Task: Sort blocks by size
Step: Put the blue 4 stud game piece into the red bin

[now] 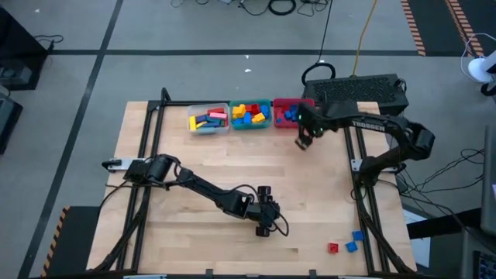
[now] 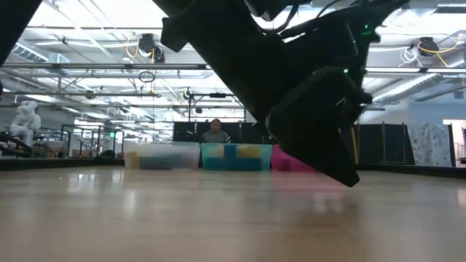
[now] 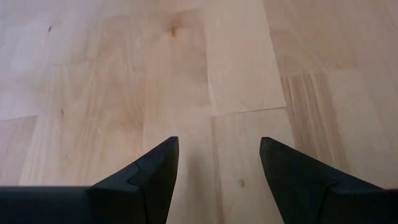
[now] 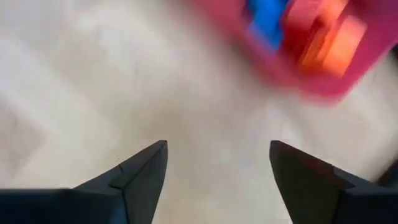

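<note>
Several blocks in blue, red, yellow and orange fill three bins at the table's far edge: a clear bin [image 1: 208, 118], a teal bin [image 1: 249, 115] and a red bin [image 1: 287, 112]. Three loose blocks lie near the near right corner, one red [image 1: 332, 248] and two blue [image 1: 357, 235] [image 1: 351, 246]. My right gripper [image 1: 304, 142] hangs open just in front of the red bin [image 4: 323, 68], pointing steeply down with nothing between its fingers [image 4: 217, 143]. My left gripper [image 1: 263, 225] stands open over bare wood [image 3: 217, 140] near the table's middle front.
The black frame rails [image 1: 151, 147] run along the table's left and right sides. A dark box [image 1: 356, 89] sits behind the far right corner. In the low view a person [image 2: 215, 132] sits beyond the bins. Bare wood [image 1: 217, 155] lies between the bins and my left arm.
</note>
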Tool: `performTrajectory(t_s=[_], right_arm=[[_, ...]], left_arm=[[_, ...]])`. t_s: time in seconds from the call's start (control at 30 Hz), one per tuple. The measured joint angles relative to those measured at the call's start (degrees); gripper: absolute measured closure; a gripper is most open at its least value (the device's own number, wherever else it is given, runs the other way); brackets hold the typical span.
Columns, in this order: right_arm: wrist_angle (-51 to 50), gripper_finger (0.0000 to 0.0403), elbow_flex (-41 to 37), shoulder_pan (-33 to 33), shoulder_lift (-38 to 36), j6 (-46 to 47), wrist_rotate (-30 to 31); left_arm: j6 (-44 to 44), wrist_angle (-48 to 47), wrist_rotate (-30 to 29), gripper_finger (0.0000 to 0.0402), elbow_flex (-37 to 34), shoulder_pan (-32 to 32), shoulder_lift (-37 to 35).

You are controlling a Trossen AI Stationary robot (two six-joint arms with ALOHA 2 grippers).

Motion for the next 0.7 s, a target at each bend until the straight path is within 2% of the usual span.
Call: performTrajectory(t_s=[0.23, 0.43, 0.7], right_arm=[[-17.15, 0.0158, -0.02, 15.26, -0.73, 10.71, 0.02], [-20.68, 0.0161, -0.02, 28.55, -0.73, 20.08, -0.64], [-21.7, 0.0161, -0.04, 44.63, -0.73, 28.02, -2.63]], left_arm=[[-0.08, -0.03, -0.08, 0.0173, 0.0, -0.76, 0.0], [0.09, -0.05, -1.29, 0.0173, -0.66, -1.06, 0.0], [-1.35, 0.72, -2.76, 0.0173, -2.45, -1.06, 0.0]])
